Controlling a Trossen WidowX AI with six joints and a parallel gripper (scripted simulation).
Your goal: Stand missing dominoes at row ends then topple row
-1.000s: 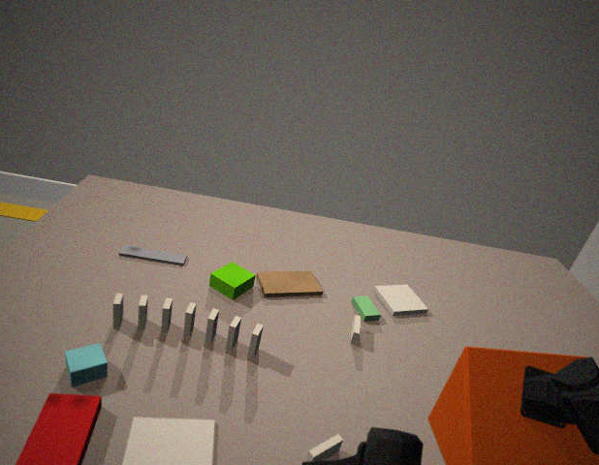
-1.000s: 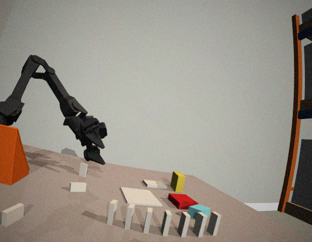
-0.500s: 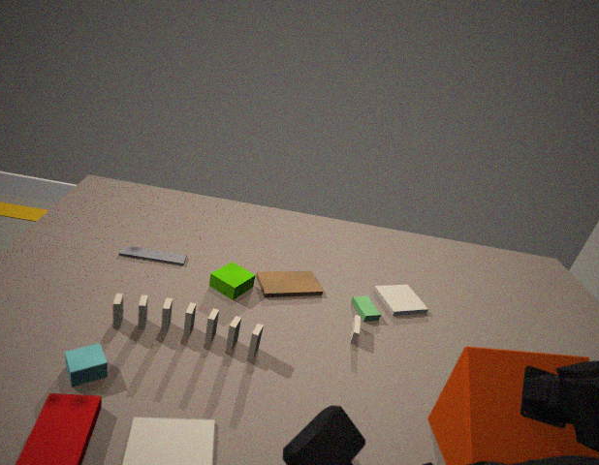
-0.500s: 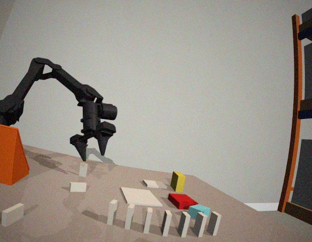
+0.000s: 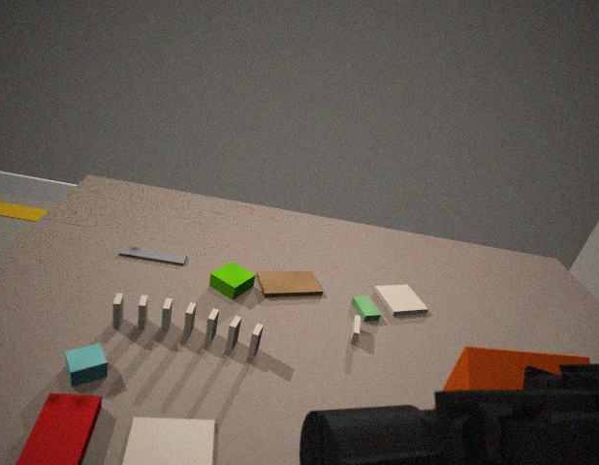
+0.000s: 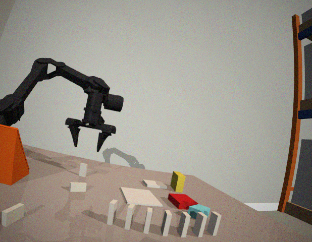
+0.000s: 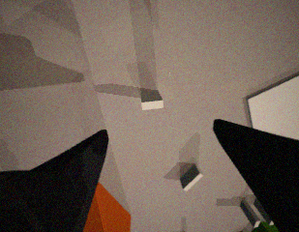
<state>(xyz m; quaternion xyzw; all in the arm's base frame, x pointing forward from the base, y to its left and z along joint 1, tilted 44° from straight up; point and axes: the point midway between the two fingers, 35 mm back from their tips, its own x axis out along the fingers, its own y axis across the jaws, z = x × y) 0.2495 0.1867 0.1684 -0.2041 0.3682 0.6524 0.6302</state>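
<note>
Loose domino, pale, on end: below the open gripper

Item one: gripper [image 6: 87,148] [image 7: 161,129]. Fingers spread wide, nothing between them; held above the table top [image 6: 98,182] [image 7: 188,63], tips pointed down.

Item two: nearest loose domino [image 6: 83,169] [image 7: 152,103]. Located below the gripper in the exterior view; in the wrist view, seen between the fingers' lines but a little beyond the line joining the tips. A descent with a small correction is judged to be required. Its long axis is judged vertical; the wider side of its top end runs roughly along the line from fingertip to fingertip, so the wider span would probably be taken by the grip. Not to be made out in the top view.

Appearance: off-white, plain, slab-shaped, narrow in footprint; one face in dark shade. Easily tipped, by judgement, if brushed by a finger.

Item three: two further loose dominoes, a middle one [image 6: 78,186] [image 7: 192,178] and a far one [image 5: 356,328] [image 6: 12,215] [image 7: 255,213], both apparently on a long edge.

Item four: standing row [image 5: 189,319] [image 6: 165,223], seven pieces, well apart from the loose stock; no end piece yet added is distinguishable.
</note>
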